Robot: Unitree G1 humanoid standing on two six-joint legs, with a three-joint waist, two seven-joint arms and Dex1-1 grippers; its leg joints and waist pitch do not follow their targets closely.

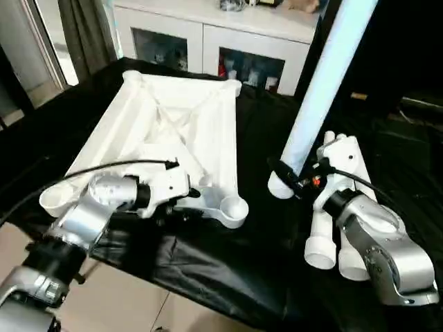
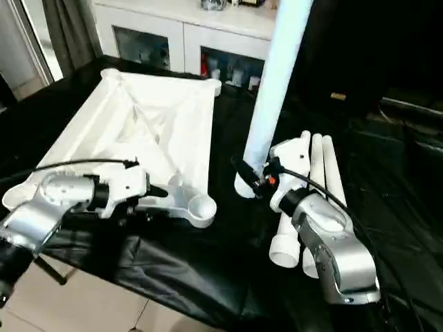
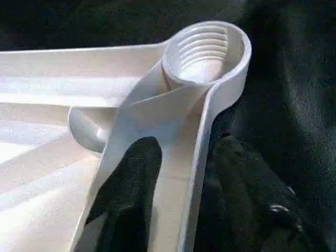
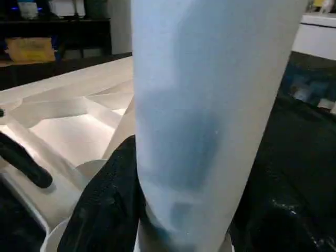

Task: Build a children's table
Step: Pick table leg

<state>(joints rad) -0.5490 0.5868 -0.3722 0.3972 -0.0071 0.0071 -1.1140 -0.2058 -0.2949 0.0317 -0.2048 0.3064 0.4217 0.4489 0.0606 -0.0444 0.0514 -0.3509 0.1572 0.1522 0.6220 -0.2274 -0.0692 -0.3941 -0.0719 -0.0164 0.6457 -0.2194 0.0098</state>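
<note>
The white table top lies ribbed side up on the black-draped surface, with a threaded corner socket at its near right corner. My left gripper is at the near rim just beside that socket, one finger inside the rim wall and one outside, closing on the rim. My right gripper is shut on a long white leg near its lower end. The leg stands tilted, its foot end just to the right of the table top. More white legs lie side by side under my right forearm.
A white cabinet with glass doors stands behind the work surface. The black drape hangs over the near edge, with tiled floor below. A black cable arcs over my left forearm.
</note>
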